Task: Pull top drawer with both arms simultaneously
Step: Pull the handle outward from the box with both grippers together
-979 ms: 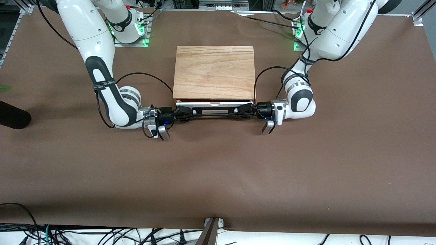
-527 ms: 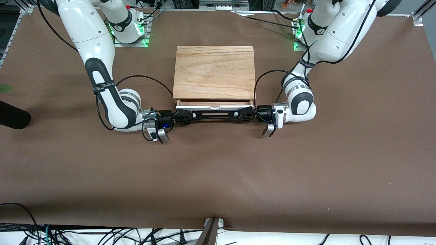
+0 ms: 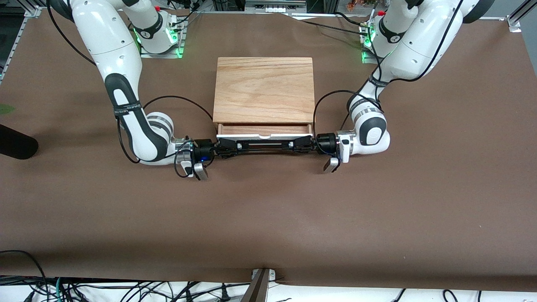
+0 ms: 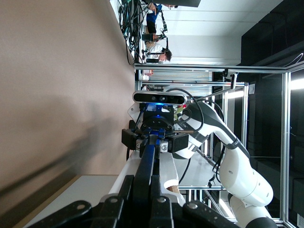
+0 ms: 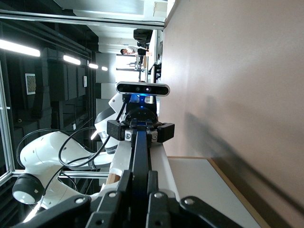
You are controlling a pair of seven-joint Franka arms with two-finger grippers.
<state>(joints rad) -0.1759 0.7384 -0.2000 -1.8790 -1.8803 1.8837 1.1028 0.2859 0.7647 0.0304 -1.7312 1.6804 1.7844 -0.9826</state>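
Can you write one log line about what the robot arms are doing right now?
step: pulling | top drawer: partly open | left gripper: shut on handle | right gripper: shut on handle

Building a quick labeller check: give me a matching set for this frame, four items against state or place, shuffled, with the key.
Column 1
1. top drawer
2. left gripper
3. right gripper
4. cabinet top

Column 2
A. light grained wood, nothing on it
B. shut on the black bar handle at the right arm's end
C. partly pulled out, wood interior showing
D. shut on the bar handle at the left arm's end

Pairs: 1-C, 2-D, 3-B, 4-A
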